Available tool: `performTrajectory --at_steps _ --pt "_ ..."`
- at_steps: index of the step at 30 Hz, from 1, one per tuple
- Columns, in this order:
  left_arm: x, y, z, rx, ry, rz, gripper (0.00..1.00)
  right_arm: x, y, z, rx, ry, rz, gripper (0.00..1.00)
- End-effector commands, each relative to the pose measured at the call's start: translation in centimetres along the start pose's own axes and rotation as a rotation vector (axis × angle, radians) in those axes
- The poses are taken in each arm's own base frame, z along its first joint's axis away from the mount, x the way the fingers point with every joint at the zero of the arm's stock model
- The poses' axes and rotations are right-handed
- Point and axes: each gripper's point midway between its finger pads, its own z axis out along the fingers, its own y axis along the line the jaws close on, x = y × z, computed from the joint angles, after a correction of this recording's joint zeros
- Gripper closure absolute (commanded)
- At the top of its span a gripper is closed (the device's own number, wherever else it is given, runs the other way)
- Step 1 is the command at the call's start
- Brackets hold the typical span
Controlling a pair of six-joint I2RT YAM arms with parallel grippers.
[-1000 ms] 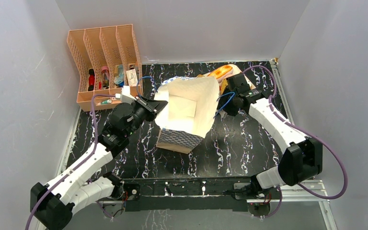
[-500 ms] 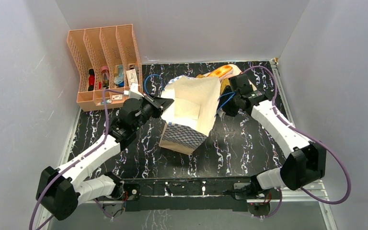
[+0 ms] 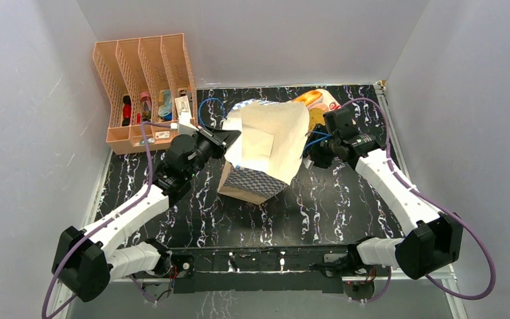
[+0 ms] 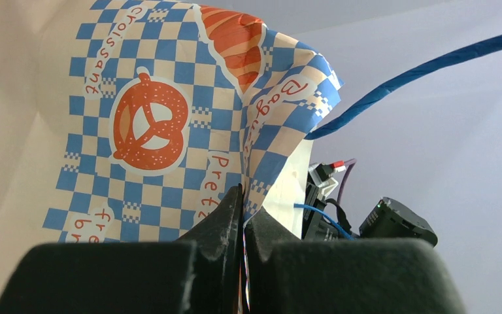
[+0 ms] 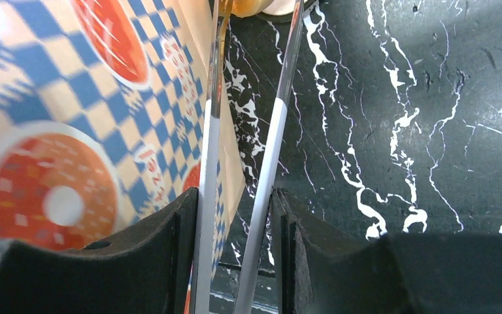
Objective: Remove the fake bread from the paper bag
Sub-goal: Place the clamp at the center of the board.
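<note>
The paper bag [image 3: 265,143] stands tipped at mid-table, its white inside facing up and its checkered base toward me. My left gripper [image 3: 229,138] is shut on the bag's left rim; the left wrist view shows the printed paper [image 4: 150,118] pinched between the fingers of that gripper [image 4: 243,196]. My right gripper [image 3: 320,141] is by the bag's right side, shut on a pair of thin metal tongs [image 5: 271,131] that reach forward beside the bag wall [image 5: 72,98]. A golden bread ring [image 3: 316,118] and an orange-glazed loaf [image 3: 309,98] lie on the table behind the bag.
A peach file rack [image 3: 146,86] with small items stands at the back left. Grey walls close in three sides. My left gripper's blue cable loops out behind the bag's left rim. Bare black marbled table [image 3: 332,199] lies in front of the bag.
The left arm has pushed the bag rim rightward and back, narrowing the mouth and tipping the bag. The right gripper rose a little and turned slightly, staying beside the bag.
</note>
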Motion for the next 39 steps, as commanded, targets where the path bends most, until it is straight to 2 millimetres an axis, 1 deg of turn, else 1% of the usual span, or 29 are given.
performTrajectory --at_steps 1,8,15,20,24,28,35,36,39 --pt "-1.4 -1.7 0.3 0.073 -0.065 -0.032 1.00 -0.5 1.2 -1.7 -0.058 -0.031 -0.005 0.61" --pt "-1.0 -1.6 1.7 0.086 -0.047 -0.048 1.00 -1.3 2.0 -2.8 -0.069 -0.046 -0.018 0.61" --pt "-0.4 -1.0 3.0 0.092 -0.029 -0.070 1.00 -1.9 2.9 -4.1 -0.106 -0.071 -0.019 0.61" --pt "-0.3 -1.0 3.8 0.096 -0.025 -0.072 1.00 -2.3 2.6 -4.6 -0.088 -0.087 -0.022 0.61" --pt "-0.5 -1.8 4.3 0.121 -0.030 -0.072 1.00 -2.8 2.2 -4.9 -0.067 -0.111 -0.030 0.61" --pt "-1.1 -2.6 3.9 0.142 -0.052 -0.059 1.00 -2.9 2.0 -4.9 -0.057 -0.112 -0.037 0.62" --pt "-2.3 -3.8 2.0 0.161 -0.102 -0.058 1.00 -3.6 1.4 -5.3 -0.041 -0.160 -0.064 0.64" --pt "-2.6 -3.7 1.7 0.154 -0.113 -0.064 1.00 -3.8 1.0 -5.3 -0.024 -0.181 -0.078 0.66" --pt "-2.6 -3.7 1.6 0.153 -0.112 -0.077 1.00 -4.1 0.1 -5.4 0.010 -0.212 -0.093 0.67"
